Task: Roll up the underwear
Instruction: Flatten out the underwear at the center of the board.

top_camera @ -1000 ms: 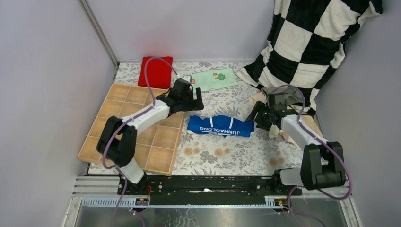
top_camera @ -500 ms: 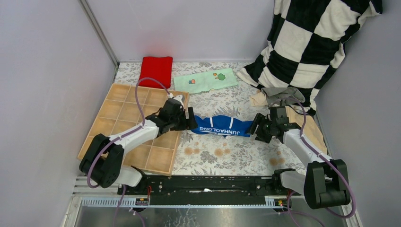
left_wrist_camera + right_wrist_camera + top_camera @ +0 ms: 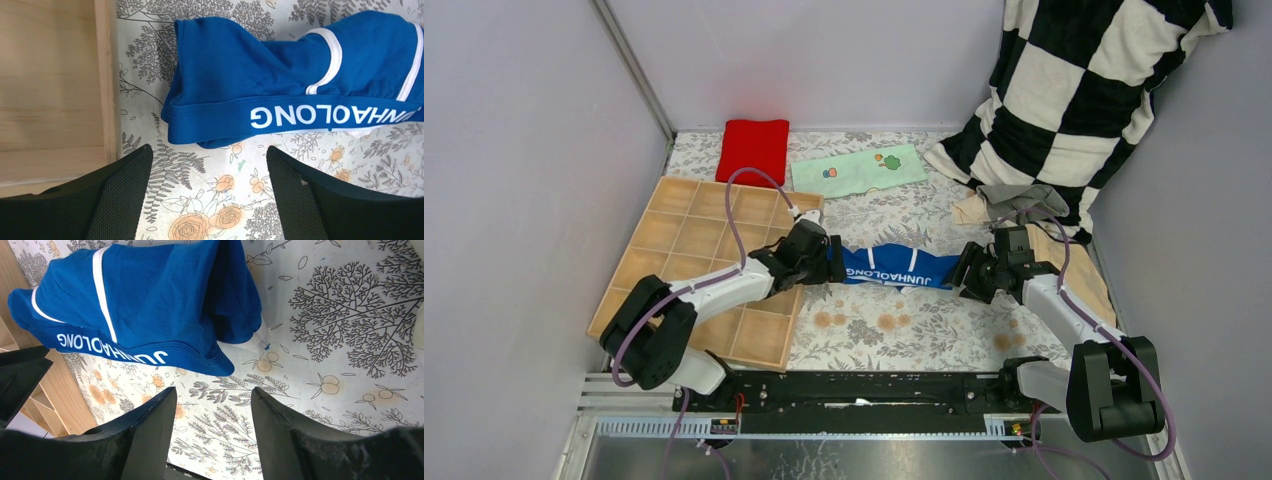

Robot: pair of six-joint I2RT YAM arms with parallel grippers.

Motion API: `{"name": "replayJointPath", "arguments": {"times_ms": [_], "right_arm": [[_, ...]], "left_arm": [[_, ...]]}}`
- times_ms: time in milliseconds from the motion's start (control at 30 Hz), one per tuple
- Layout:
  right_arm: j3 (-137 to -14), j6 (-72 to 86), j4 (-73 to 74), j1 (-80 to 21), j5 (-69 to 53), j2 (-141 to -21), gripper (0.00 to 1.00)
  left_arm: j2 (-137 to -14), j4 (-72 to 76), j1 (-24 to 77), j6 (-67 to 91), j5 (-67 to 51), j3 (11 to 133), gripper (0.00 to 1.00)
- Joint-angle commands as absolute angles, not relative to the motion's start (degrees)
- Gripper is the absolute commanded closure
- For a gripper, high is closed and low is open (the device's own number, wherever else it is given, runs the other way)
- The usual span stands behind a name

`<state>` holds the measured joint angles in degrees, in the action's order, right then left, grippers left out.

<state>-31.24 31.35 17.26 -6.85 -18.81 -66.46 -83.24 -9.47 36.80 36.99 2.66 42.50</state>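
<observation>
The blue underwear (image 3: 894,268) lies stretched out sideways in the middle of the bench (image 3: 894,335). Its band with white letters is on the near side. The left gripper (image 3: 832,262) sits just beside its left end, next to the wooden tray (image 3: 684,240). Its jaws are wide apart and hold nothing. The right gripper (image 3: 969,272) sits just beside the right end, jaws apart too, with nothing in them.

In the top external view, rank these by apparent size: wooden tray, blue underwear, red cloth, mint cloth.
1. wooden tray, clearly the largest.
2. mint cloth and blue underwear: too alike to rank.
3. red cloth, slightly smaller, though it lies farthest from the camera.
</observation>
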Motion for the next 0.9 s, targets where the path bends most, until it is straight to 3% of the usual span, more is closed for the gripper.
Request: {"name": "replayJointPath", "arguments": {"times_ms": [0,367,867], "right_arm": [[-31.1,31.5,16.5,-6.7,-20.2,-65.3,0.37],[-30.3,31.7,15.7,-6.7,-20.3,-65.2,0.39],[-29.6,32.5,13.3,-6.8,-21.4,-67.3,0.50]], "left_arm": [[-84.1,-12.1,36.5,37.6,12.4,42.8,0.09],[-85.1,-3.7,35.2,36.7,4.6,39.3,0.11],[-84.1,-0.2,35.3,37.1,-1.0,35.2,0.38]]}}
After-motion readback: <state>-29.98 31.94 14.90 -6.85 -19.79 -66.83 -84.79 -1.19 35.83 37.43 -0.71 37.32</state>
